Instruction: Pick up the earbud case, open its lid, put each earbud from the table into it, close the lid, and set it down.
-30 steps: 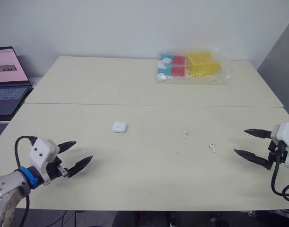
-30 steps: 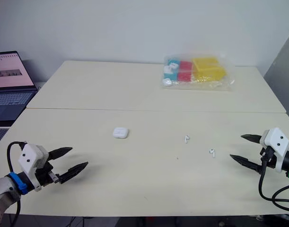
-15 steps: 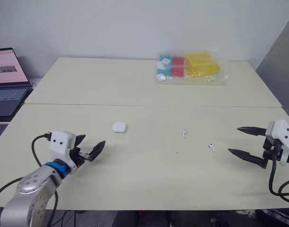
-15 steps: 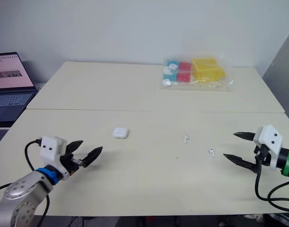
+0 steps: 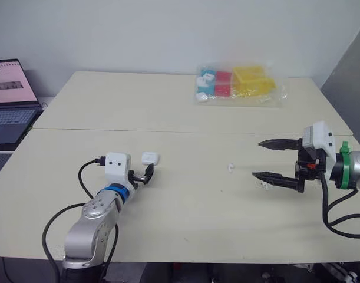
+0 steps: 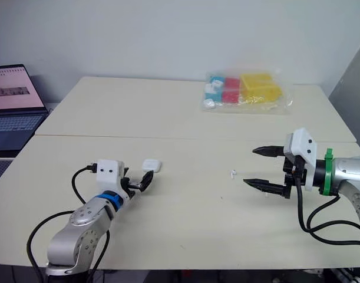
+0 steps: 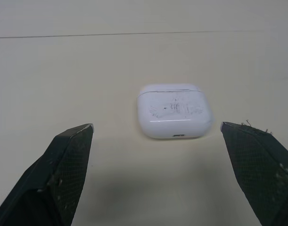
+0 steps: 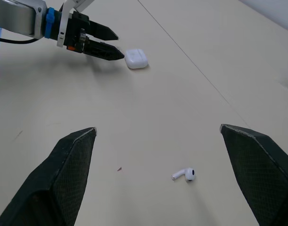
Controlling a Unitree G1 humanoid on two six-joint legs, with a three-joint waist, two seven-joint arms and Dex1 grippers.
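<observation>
We see the left gripper [image 6: 143,180] low over the table [image 5: 185,106] with its two fingers spread apart and nothing between them. The case [image 7: 174,110] lies flat with its lid shut, just ahead of the fingertips and centred in the gap, and we see no contact. The right gripper [image 5: 257,158] is spread wide too, and empty. One earbud [image 8: 185,174] lies on the table a little ahead of its tips, within the span of its fingers. A second earbud [image 5: 263,184] lies just beside its lower finger. The case sits well beyond the right gripper, past the first earbud.
</observation>
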